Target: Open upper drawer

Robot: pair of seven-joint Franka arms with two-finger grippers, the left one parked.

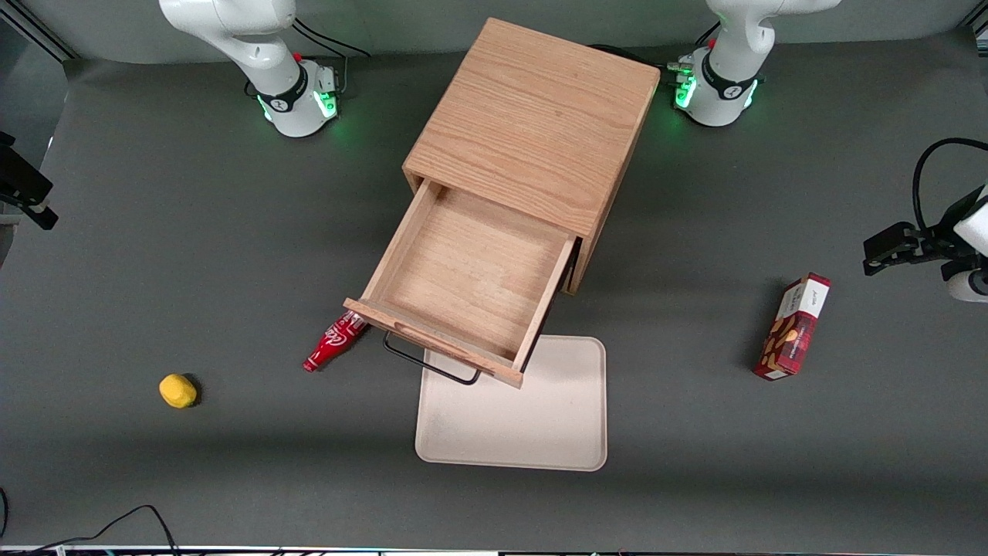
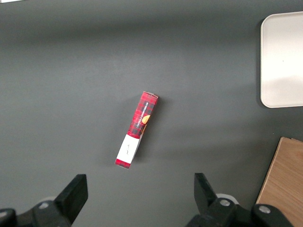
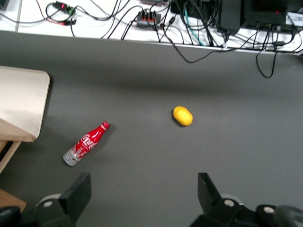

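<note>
The upper drawer (image 1: 471,282) of the oak cabinet (image 1: 532,131) stands pulled far out, and its light-oak inside is empty. Its thin black wire handle (image 1: 428,364) hangs in front of the drawer front, over the edge of the cream tray (image 1: 540,417). My gripper (image 3: 142,194) is open with nothing between its fingers. It hovers above the grey table toward the working arm's end, well away from the drawer, and shows at the edge of the front view as the gripper (image 1: 38,208). One corner of the drawer (image 3: 16,132) shows in the right wrist view.
A red cola bottle (image 1: 336,342) lies on the table beside the drawer front, partly under it. A yellow lemon (image 1: 177,390) sits toward the working arm's end. A red snack box (image 1: 793,327) stands toward the parked arm's end. Cables (image 3: 189,28) run along the table's front edge.
</note>
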